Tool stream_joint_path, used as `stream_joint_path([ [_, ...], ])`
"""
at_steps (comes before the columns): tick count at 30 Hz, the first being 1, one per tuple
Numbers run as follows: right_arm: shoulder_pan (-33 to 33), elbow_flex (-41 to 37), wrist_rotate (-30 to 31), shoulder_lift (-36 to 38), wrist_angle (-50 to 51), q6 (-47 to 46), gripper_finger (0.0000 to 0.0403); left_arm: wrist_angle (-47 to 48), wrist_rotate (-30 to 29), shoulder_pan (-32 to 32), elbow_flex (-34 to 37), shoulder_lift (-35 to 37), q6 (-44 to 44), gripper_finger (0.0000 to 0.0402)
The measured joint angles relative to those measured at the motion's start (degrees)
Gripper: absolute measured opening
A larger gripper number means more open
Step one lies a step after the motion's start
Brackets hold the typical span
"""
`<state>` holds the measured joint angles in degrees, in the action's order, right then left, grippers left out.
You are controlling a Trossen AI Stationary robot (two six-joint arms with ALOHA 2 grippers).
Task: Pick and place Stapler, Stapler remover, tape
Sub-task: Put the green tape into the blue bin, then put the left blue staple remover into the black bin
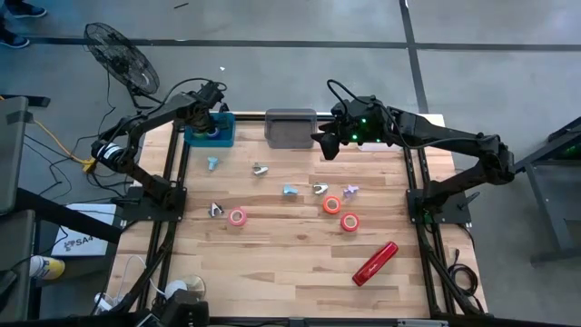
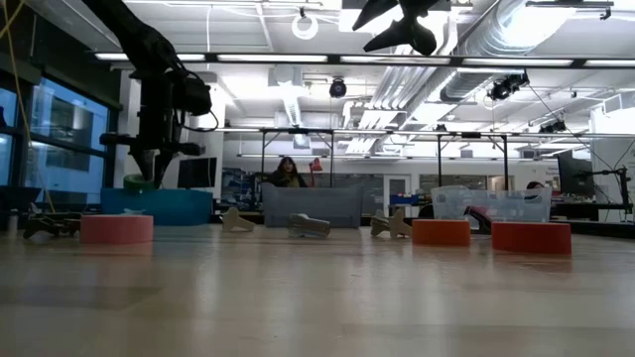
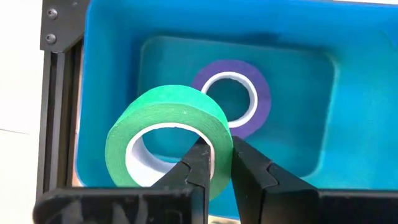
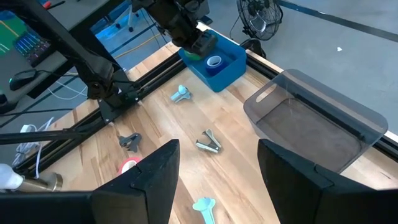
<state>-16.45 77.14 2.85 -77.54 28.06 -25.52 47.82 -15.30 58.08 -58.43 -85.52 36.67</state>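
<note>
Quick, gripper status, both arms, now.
Left gripper: shut on the green tape roll, over the blue bin.
Right gripper: open, holding nothing, above the table near the grey bin.

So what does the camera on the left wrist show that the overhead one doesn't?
Only the left wrist view shows the left gripper shut on a green tape roll above a purple tape roll lying in the blue bin. Only the high view shows the red stapler, the loose tape rolls, the grey bin and the right gripper. Both show the blue bin.
</note>
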Motion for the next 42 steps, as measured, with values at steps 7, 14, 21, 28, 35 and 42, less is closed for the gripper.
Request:
stream_joint_path([
  [7,0.00,0.00,0.00,0.00,0.01,0.00,0.0209,0.30,0.16,0.00,0.00,0.00,-0.42,0.0063],
  [14,0.00,0.00,-0.02,0.00,0.02,0.02,0.0209,0.30,0.18,0.00,0.00,0.00,-0.42,0.0090],
  [21,0.00,0.00,-0.04,0.00,0.02,0.02,0.0209,0.26,0.30,0.00,0.00,0.00,-0.41,0.0092],
  [28,0.00,0.00,-0.04,0.00,0.16,0.02,0.0209,0.26,1.39,0.00,0.00,0.45,-0.42,0.0093],
  [35,0.00,0.00,-0.04,0.00,0.22,0.02,0.0209,0.16,1.56,0.00,0.00,4.16,-3.24,0.0093],
  [42,0.00,0.00,-0.02,0.00,0.22,0.04,0.0209,1.78,8.97,0.01,0.00,6.45,-5.34,0.0093],
])
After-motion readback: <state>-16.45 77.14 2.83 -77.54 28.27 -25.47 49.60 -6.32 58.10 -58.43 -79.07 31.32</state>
